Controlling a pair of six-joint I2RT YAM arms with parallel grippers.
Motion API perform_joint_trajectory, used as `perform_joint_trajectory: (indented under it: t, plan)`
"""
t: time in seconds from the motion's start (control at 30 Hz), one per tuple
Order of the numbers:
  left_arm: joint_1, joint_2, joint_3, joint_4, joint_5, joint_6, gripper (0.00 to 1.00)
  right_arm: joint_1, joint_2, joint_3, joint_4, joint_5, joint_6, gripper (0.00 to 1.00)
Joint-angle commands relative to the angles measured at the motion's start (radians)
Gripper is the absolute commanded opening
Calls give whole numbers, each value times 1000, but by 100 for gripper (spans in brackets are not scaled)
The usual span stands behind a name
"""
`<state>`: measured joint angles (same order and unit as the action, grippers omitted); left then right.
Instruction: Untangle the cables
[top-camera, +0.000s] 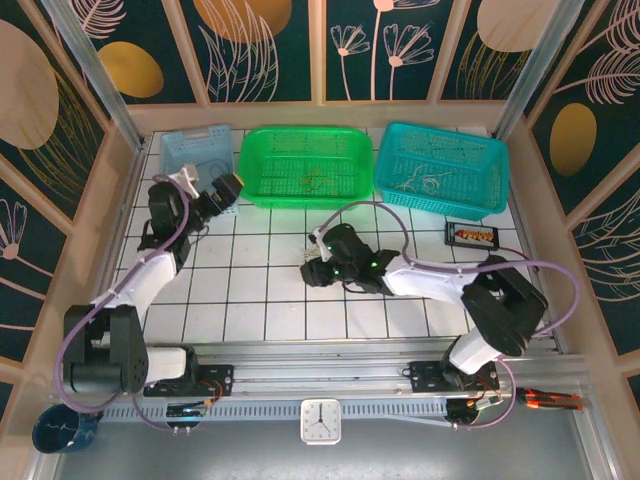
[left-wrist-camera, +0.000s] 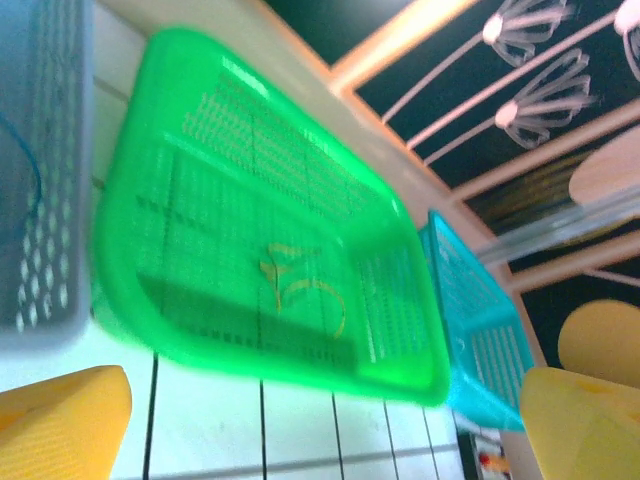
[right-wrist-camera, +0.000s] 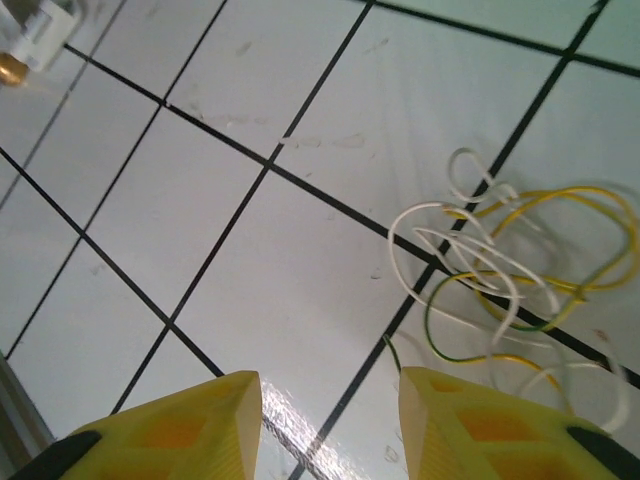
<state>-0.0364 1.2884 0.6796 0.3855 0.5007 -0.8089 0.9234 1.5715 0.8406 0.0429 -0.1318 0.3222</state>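
Where the cables lie: a loose tangle of white, yellow and green cables (right-wrist-camera: 510, 270) rests flat on the white tiled desk (right-wrist-camera: 300, 250), across a black grid line, right of centre in the right wrist view.
Right claw (right-wrist-camera: 325, 385): jaws part open and holding nothing; only bare tile lies between the two yellow fingers (right-wrist-camera: 190, 425).
Right claw and tangle: the tangle sits just beyond the finger on the right of that view; one green strand runs up to that finger's tip, but whether they touch cannot be told.
Right claw from above: low over the middle of the desk (top-camera: 318, 262), in front of the green basket (top-camera: 300, 133).
Left claw (left-wrist-camera: 320, 420): wide open, gripping nothing, with yellow fingers at both bottom corners of its wrist view.
Left claw position: raised at the far left of the desk (top-camera: 225, 190), pointing toward the green basket.
Green basket contents: a small yellowish piece of wire (left-wrist-camera: 300, 290) lies on its floor.
Teal basket (top-camera: 440, 130): to the right of the green one, with pale wires inside.
Pale blue basket (top-camera: 195, 150): to the left of the green one.
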Motion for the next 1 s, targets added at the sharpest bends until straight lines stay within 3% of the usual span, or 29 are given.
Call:
perform_joint_trajectory:
  t: [0.0,0.23,0.97]
  plan:
    - [-10,-72,-109,90,4,-79,99,28,72,67,-63,38,-41,39]
    - [-10,-139,-209,80,-16,-85,99,60,158,118,-131,124,-61,36]
    - [-9,-136,-236,108,-8,-110,99,69,282,163,-164,250,-73,33]
